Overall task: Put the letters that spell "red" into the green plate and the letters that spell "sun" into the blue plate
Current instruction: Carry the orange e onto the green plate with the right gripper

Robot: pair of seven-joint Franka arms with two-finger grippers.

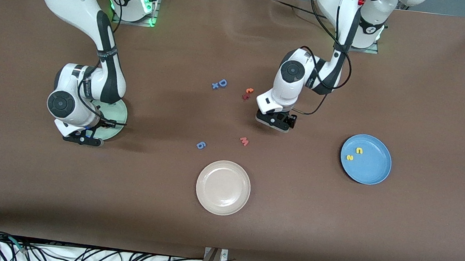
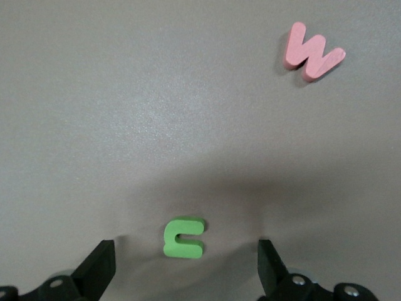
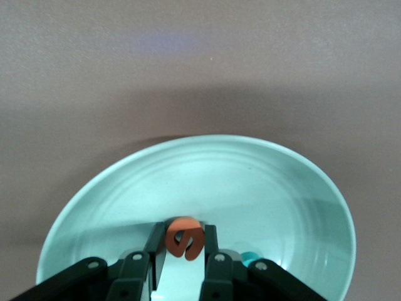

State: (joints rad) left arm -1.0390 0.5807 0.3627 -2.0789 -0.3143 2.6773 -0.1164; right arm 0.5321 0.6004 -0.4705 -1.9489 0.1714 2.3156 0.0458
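My right gripper is shut on the orange e and holds it low over the green plate. A teal letter lies in that plate, partly hidden by a finger. In the front view this gripper is at the green plate's near rim. My left gripper is open, low over the table, with the green arch-shaped letter lying flat between its fingers and touching neither. The blue plate holds two yellow letters.
A pink w lies nearer the front camera than my left gripper. A cream plate, a blue round letter, a blue D and small orange and red letters also lie mid-table.
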